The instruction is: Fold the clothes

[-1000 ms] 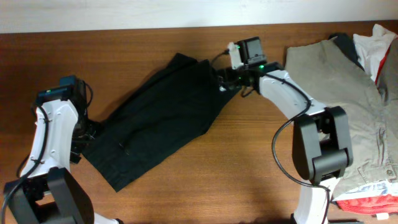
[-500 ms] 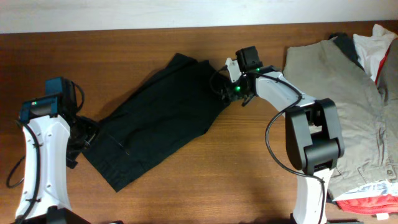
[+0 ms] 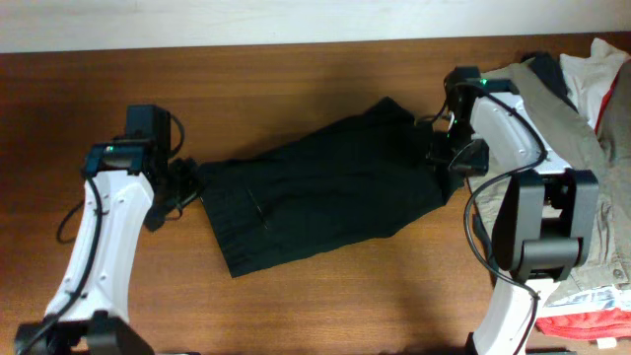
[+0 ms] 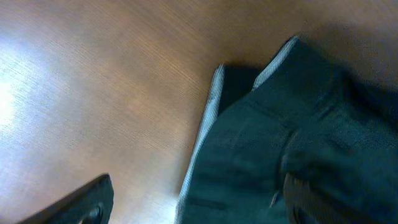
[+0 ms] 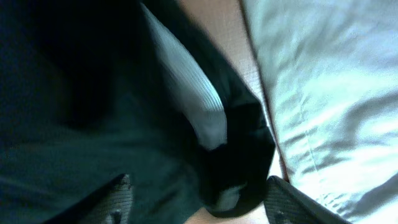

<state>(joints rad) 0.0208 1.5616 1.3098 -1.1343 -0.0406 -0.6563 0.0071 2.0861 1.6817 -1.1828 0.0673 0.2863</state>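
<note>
Lying slantwise across the middle of the table (image 3: 296,79), the clothes (image 3: 315,192) are one large black garment, spread mostly flat, with the lower-left end nearer the front edge and the upper-right end raised toward the back.

The left gripper (image 3: 182,187) sits at the garment's left end, just beside the waist edge. In the left wrist view the pale grey-white waistband (image 4: 202,149) runs as a thin strip along the cloth's border on bare wood. One of the fingers (image 4: 84,200) shows far out at the lower left over the wood, clear of the cloth, so this hand looks released.

The right gripper (image 3: 439,158) is at the garment's right end. In its wrist view a bunched black fold with a ribbed pale lining (image 5: 186,93) lies between the two fingertips (image 5: 118,199), which stand apart. Whether they pinch that fold cannot be told.

A beige garment (image 3: 532,128) lies on the table just right of the black cloth, with a narrow strip of wood between them.
</note>
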